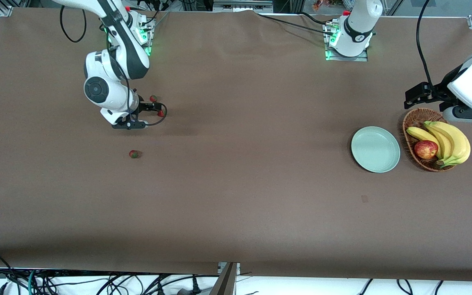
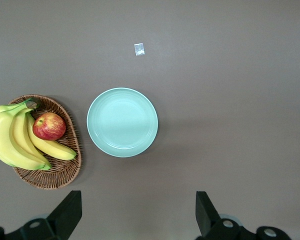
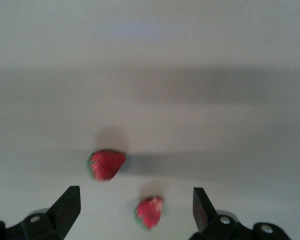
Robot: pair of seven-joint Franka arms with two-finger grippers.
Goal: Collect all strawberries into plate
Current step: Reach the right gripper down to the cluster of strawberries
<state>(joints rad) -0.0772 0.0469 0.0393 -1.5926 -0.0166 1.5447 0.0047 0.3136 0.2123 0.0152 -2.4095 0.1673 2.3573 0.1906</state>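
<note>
Right claw, fingers apart, hangs low over two small red strawberries, lining up a pick; left claw waits apart above the pale mint-green round plate.

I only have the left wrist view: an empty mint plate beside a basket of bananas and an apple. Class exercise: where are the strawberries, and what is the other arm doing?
Observer: Three strawberries lie toward the right arm's end of the table; none is on the plate.
Operator: Are they together?
Observer: Two strawberries sit close together under the right gripper; the third strawberry lies apart, nearer the front camera.
Operator: Has the right gripper grabbed one?
Observer: No. Its jaws are open, with one of the pair between its fingers.
Operator: And my arm?
Observer: The left gripper waits open above the table beside the basket.
</note>
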